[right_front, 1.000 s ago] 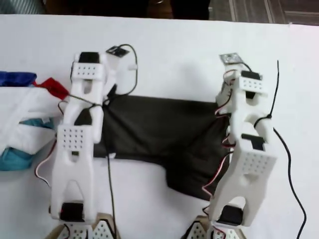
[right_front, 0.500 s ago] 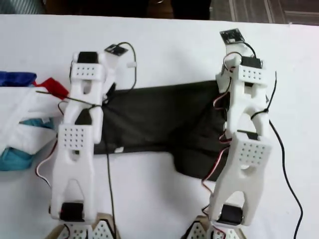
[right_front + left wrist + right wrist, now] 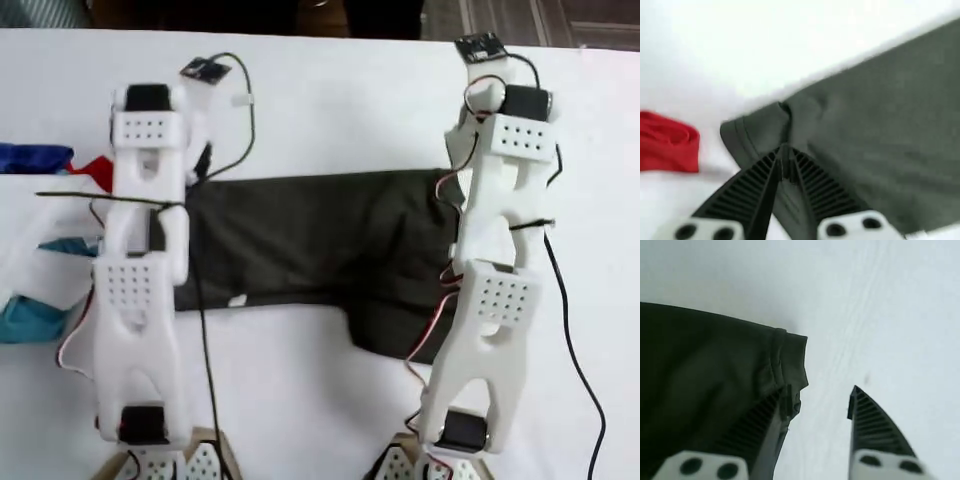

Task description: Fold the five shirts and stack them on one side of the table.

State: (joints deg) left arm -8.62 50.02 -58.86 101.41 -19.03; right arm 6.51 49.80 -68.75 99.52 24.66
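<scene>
A dark shirt (image 3: 310, 240) lies flat across the middle of the white table (image 3: 330, 90), between my two arms. At the shirt's left far corner, my left gripper (image 3: 785, 155) is shut on the hem of the dark shirt (image 3: 880, 110); in the high view this left gripper (image 3: 197, 168) is mostly under its arm. My right gripper (image 3: 820, 390) is open at the right far corner of the dark shirt (image 3: 705, 365). One of its fingers rests at the cloth's edge and the other is over bare table. A lower flap of the shirt juts toward the right arm's base.
A heap of other shirts sits at the table's left edge: blue (image 3: 35, 157), red (image 3: 100, 170), white (image 3: 40, 230) and teal (image 3: 25, 318). The red shirt (image 3: 667, 142) lies close beside my left gripper. Bare table stretches along the far side.
Both arms have stretched toward the table's far side, and the shirt's far edge has gone with them and straightened. The left arm has also shifted left, toward the heap.
</scene>
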